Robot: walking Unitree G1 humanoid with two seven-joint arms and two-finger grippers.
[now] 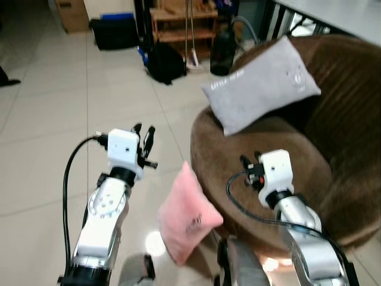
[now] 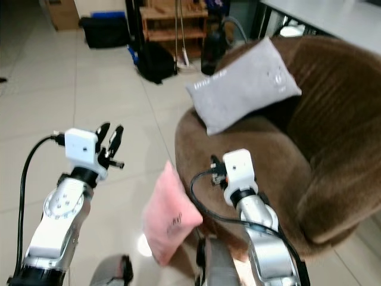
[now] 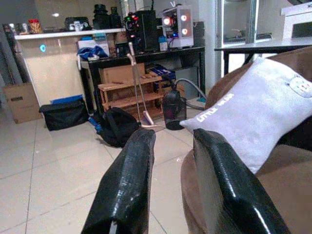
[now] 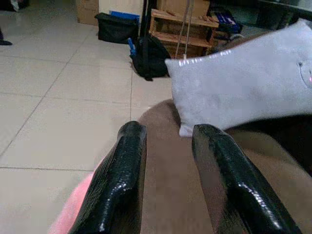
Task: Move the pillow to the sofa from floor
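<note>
Between both raised arms leans the pink pillow [image 1: 187, 215]; left tool [image 1: 144, 140] and right tool [image 4: 168, 180] released, empty.

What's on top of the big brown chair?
A grey pillow leans on the brown sofa chair, propped against its back. The seat in front of it is bare. What is under or behind the grey pillow is hidden. The pink pillow is down on the floor, against the chair's front.
</note>
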